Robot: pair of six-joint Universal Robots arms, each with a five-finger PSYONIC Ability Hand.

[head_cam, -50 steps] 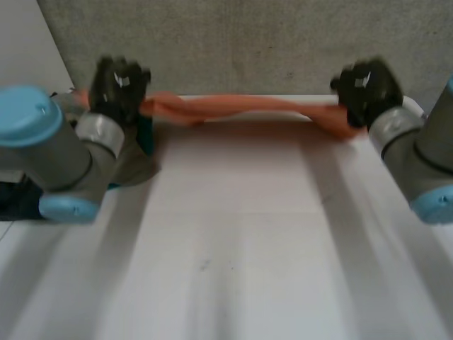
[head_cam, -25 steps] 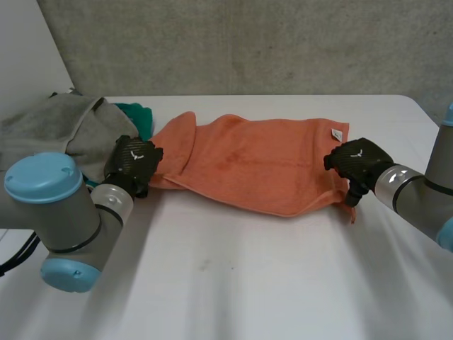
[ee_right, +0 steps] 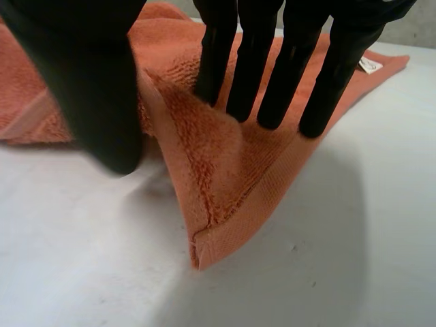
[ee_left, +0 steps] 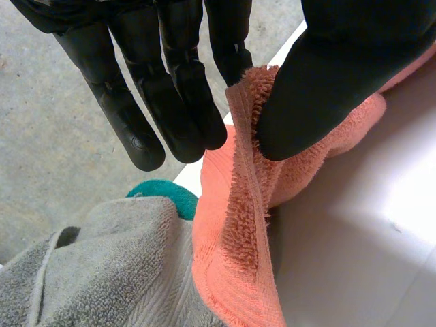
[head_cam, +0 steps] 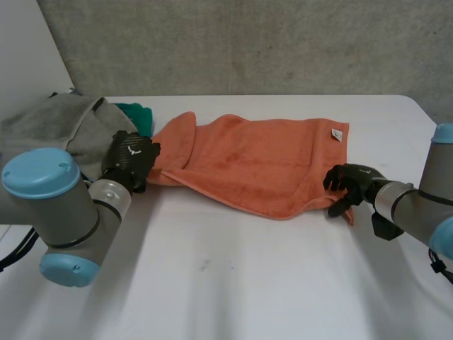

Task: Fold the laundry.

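The left hand's fingers (ee_left: pixel 170 102) are straight. The thumb presses the left edge of the orange terry-cloth towel (head_cam: pixel 255 166) against the nearest of them, so this hand (head_cam: pixel 132 160) is pinching the cloth. That edge stands up out of the pinch, with a fold doubled over beside it.

The right hand's fingers (ee_right: pixel 272 75) are also straight, their tips resting on the pile. The thumb sits on the other side of a raised ridge at the towel's near right corner. This reads as a light pinch by the right hand (head_cam: pixel 350 185), close to the white tabletop (head_cam: pixel 233 283).

Between the hands the towel lies spread flat across the far half of the tabletop, with its small white label (head_cam: pixel 337 134) at the far right corner. A rumpled grey towel (head_cam: pixel 64 131) and a bunched teal cloth (head_cam: pixel 139 113) lie just beyond the left hand.

The step in hand looks like laying the towel out flat before the first fold. The next move calls for smoothing the doubled left edge, then carrying both near corners evenly over to the far edge.
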